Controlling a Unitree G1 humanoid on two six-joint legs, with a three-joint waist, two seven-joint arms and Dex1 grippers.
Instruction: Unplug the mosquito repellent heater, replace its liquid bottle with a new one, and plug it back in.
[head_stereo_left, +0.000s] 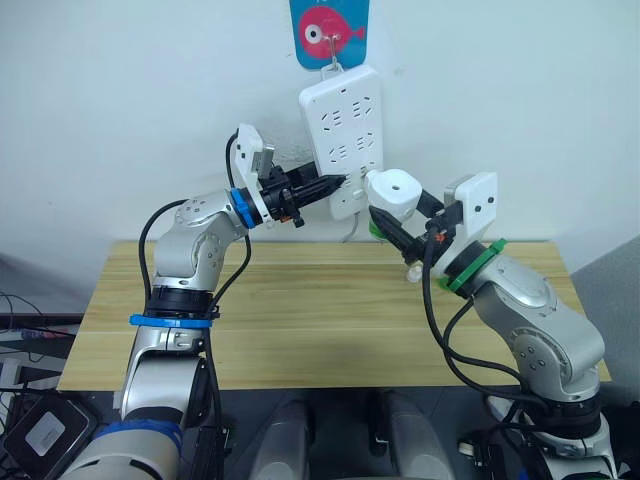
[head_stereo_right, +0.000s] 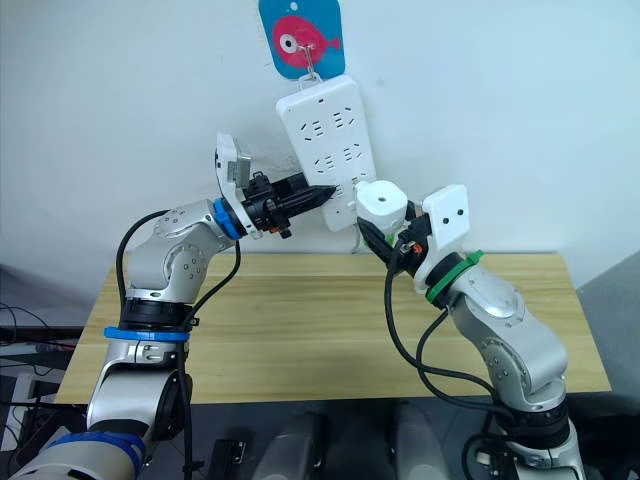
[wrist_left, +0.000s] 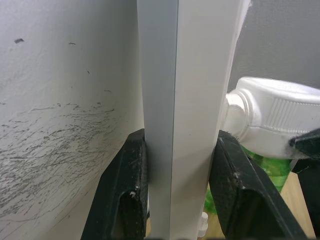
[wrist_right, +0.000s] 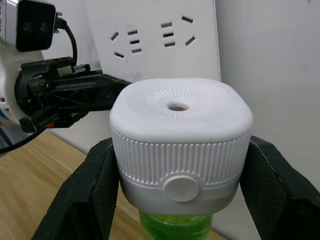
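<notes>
Right wrist view puts the heater (wrist_right: 181, 145) front and centre: a white, rounded unit with a ribbed side band, a small dark hole in its top face and a round button low on its front, pinched between the two black fingers (wrist_right: 85, 195) of the right gripper (head_stereo_left: 412, 232), one on each side. A green bottle (wrist_right: 175, 226) hangs beneath the unit, touching its underside. Seen from the head camera, the heater is held in the air just beside the lower right edge of the power strip (head_stereo_left: 343, 135); whether its back touches the strip cannot be told.

The strip, long and white, hangs tilted on the wall from a hook (head_stereo_left: 332, 46) on a blue card with a pink fish (head_stereo_left: 330, 32), and a white cable (head_stereo_left: 352, 228) drops from its lower end. The left gripper (head_stereo_left: 330, 186) reaches in from the strip's other side, and the left wrist view shows its black fingers (wrist_left: 125, 190) clamped on the strip's long left edge, one on the wall side and one on the socket side. The heater and green bottle sit just beyond that front finger.

Below both arms stands a wooden table (head_stereo_left: 300, 320), pushed against the white wall.
</notes>
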